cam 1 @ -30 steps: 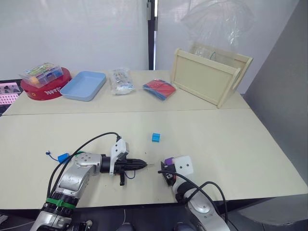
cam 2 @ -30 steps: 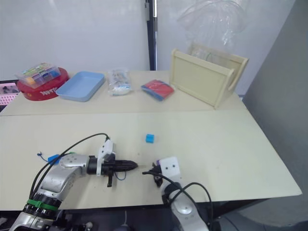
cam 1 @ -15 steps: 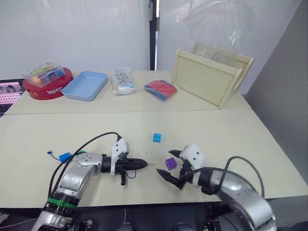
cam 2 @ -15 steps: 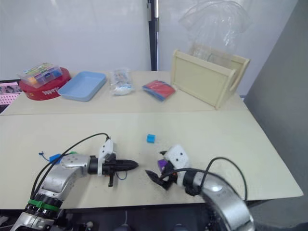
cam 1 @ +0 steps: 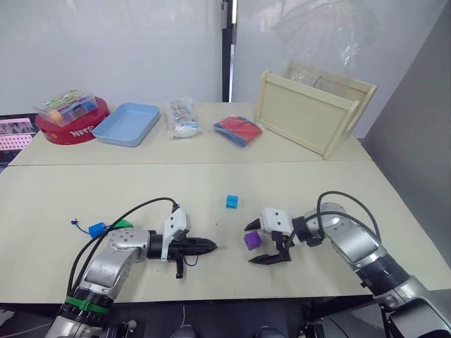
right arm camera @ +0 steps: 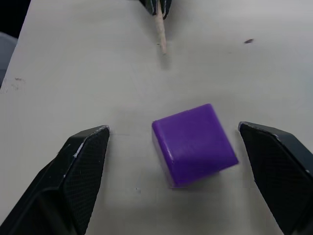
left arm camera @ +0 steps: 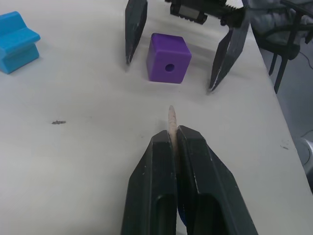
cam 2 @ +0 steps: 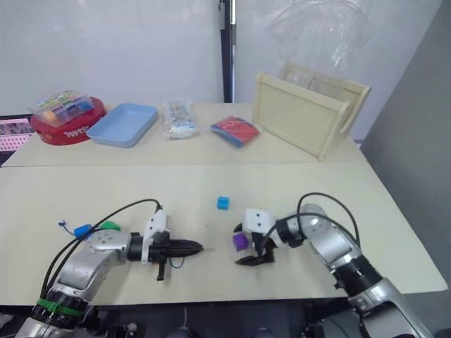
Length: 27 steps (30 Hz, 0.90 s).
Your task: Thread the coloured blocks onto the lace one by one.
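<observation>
The purple block [cam 1: 251,241] rests on the table, its hole facing my left gripper [cam 1: 210,246]. That gripper is shut on the lace's pale stiff tip [left arm camera: 171,115], which points at the purple block [left arm camera: 168,64] from a short gap away. My right gripper [cam 1: 249,243] is open, one finger on each side of the purple block [right arm camera: 195,144], touching neither face. A cyan block [cam 1: 232,201] lies a little farther back. A blue block [cam 1: 94,229] and a green block [cam 1: 124,224] sit by my left forearm. A loop of dark-blue lace [cam 1: 187,259] hangs under the left gripper.
Along the far table stand a red bowl [cam 1: 63,130] with a clear box [cam 1: 68,104] of small pieces on it, a light-blue tray [cam 1: 128,124], a plastic packet [cam 1: 182,117], a red and blue packet [cam 1: 237,130] and a wooden crate [cam 1: 310,111].
My right gripper, which held the purple block near the table's front edge, has set it down and opened. The right arm swung out to the right. The left gripper stayed put.
</observation>
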Tool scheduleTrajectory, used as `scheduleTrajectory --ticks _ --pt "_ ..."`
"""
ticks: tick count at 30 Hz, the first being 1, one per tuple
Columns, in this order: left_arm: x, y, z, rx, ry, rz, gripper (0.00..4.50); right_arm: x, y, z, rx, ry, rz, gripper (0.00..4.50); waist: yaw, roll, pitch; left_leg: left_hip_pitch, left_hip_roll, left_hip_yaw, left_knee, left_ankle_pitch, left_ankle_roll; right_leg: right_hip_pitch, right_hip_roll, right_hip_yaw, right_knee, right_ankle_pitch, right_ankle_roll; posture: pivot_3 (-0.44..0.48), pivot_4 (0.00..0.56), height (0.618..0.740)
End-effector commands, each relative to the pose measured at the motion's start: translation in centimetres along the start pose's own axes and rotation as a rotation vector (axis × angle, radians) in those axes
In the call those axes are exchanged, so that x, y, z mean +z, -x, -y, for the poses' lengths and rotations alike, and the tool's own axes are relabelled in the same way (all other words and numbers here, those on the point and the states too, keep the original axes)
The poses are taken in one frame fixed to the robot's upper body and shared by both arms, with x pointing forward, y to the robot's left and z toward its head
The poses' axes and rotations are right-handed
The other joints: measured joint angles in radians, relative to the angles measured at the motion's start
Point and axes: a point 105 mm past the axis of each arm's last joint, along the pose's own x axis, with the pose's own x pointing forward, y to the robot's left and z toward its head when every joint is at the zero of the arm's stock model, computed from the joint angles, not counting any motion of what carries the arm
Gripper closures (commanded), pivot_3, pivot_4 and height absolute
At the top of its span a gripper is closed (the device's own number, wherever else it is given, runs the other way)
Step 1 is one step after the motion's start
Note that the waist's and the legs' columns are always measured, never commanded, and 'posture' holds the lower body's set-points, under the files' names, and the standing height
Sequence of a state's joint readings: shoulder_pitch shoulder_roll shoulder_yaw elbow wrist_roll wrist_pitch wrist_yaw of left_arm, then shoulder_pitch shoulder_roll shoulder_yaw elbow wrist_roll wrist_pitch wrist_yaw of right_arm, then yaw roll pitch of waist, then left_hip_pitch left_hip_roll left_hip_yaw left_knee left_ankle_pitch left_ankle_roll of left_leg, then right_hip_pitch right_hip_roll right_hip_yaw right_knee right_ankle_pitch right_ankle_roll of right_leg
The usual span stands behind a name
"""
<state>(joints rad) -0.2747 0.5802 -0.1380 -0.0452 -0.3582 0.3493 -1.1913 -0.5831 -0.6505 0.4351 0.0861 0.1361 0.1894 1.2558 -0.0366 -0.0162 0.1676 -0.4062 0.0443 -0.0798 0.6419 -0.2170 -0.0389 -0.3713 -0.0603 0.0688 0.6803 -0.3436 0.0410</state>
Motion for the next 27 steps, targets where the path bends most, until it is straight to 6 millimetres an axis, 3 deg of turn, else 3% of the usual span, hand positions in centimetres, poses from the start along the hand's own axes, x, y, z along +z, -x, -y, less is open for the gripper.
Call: scheduleTrajectory --ticks 1,4,11,27 --pt "1.3 0.1 0.3 0.0 -0.034 0.039 4.5 0.9 0.5 0.5 0.003 0.065 0.024 0.05 -0.001 0.0 0.0 0.0 0.0 0.0 0.0 0.0 0.0 0.0 0.0 0.0 0.0 0.0 0.0 0.0 0.15 0.74" --pt "1.2 0.2 0.5 0.003 -0.031 0.039 4.5 0.9 0.6 1.1 -0.023 0.068 0.034 0.8 -0.003 0.0 0.0 0.001 0.0 0.0 0.0 0.0 0.0 0.0 0.0 0.0 0.001 0.0 0.0 0.0 0.15 0.74" --pt "1.3 -0.1 0.3 0.01 -0.033 0.045 4.5 0.9 0.4 1.0 -0.053 0.04 0.057 3.23 -0.005 0.0 0.0 0.001 0.001 0.0 0.0 0.0 0.0 0.0 0.001 0.0 0.001 0.0 0.0 0.0 0.15 0.74" --pt "1.4 -2.4 0.5 -0.015 -0.055 0.076 4.5 1.6 -0.7 -0.6 -0.049 -0.03 0.057 3.32 -0.003 0.0 0.0 0.001 0.0 0.0 0.0 0.0 0.0 0.0 0.001 0.0 0.001 0.0 0.0 0.0 0.15 0.74"
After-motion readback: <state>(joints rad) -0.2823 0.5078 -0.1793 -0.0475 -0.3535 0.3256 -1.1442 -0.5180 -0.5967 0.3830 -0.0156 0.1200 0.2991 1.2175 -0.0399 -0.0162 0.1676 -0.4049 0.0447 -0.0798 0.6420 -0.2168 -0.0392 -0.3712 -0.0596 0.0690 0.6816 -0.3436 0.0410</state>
